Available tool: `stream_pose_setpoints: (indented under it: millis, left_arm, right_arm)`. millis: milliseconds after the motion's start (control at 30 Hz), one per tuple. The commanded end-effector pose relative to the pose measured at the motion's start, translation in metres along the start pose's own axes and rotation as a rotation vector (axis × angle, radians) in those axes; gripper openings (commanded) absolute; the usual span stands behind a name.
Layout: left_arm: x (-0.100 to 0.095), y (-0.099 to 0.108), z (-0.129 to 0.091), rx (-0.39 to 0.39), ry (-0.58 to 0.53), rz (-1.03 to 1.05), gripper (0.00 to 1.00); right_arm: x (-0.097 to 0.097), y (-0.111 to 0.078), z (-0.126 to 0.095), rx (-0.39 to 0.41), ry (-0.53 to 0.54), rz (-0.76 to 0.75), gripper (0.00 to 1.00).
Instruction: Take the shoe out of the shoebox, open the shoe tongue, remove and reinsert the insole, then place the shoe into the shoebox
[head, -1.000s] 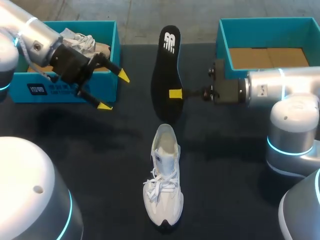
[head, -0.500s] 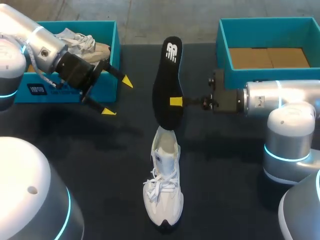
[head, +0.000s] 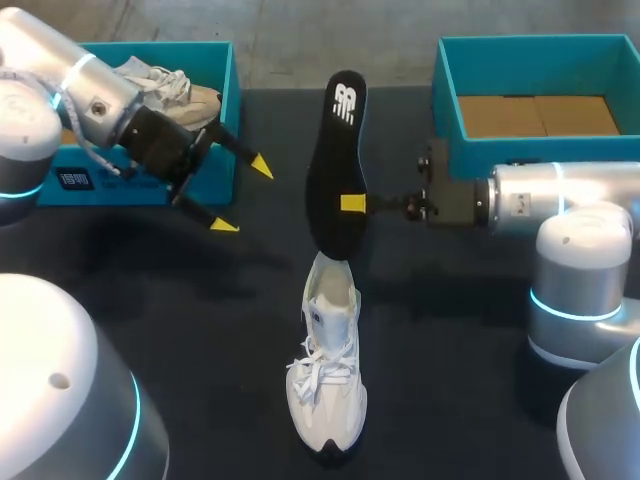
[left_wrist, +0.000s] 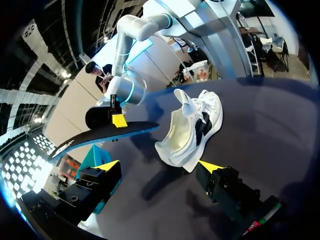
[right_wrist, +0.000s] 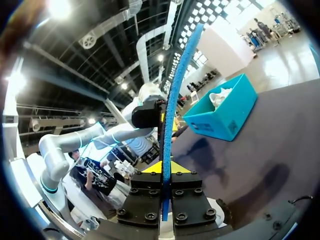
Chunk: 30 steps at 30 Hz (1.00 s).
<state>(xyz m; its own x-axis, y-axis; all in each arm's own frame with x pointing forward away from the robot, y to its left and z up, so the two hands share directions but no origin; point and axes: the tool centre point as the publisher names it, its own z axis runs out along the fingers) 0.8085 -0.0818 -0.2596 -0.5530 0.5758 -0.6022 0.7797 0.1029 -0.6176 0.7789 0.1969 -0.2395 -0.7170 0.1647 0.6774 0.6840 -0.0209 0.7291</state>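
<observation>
silver-white arms (head: 545, 195) with glowing cyan joint rings (head: 565, 312); black, screw-studded wrist blocks (right_wrist: 160, 200); thin black jaws, yellow tips (head: 262, 166).

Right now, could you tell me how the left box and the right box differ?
The left box holds a shoe; the right box shows only its cardboard floor. The left box's front shows a label; the right box's front is mostly behind my right arm. Both are open and teal.

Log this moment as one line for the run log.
right gripper shut on insole, out of shoe | left gripper open, empty | shoe on table, laces up
</observation>
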Motion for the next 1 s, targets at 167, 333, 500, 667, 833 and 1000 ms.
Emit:
stream_pose_setpoints:
  millis: [167,333,500,667,833,1000]
  left_arm:
    - [0.002,0.027,0.029,0.031,0.032,-0.063,1.0]
    - [0.006,0.035,0.039,0.051,0.06,-0.067,1.0]
    - [0.007,0.038,0.044,0.037,0.066,-0.039,1.0]
    - [0.008,0.037,0.045,-0.011,0.05,-0.018,1.0]
    - [0.013,0.031,0.051,-0.079,0.066,-0.008,1.0]
    - [0.022,0.028,0.063,-0.134,0.09,-0.005,1.0]
  right_arm:
    - [-0.017,-0.022,-0.004,-0.023,0.008,-0.002,0.0]
    - [-0.019,-0.033,-0.004,-0.032,0.02,-0.03,0.0]
    - [-0.018,-0.036,-0.002,-0.042,0.023,-0.061,0.0]
    - [-0.019,-0.04,0.001,-0.036,0.012,-0.076,0.0]
    - [-0.022,-0.046,0.003,-0.038,0.015,-0.082,0.0]
    - [-0.022,-0.052,0.005,-0.038,0.013,-0.089,0.0]
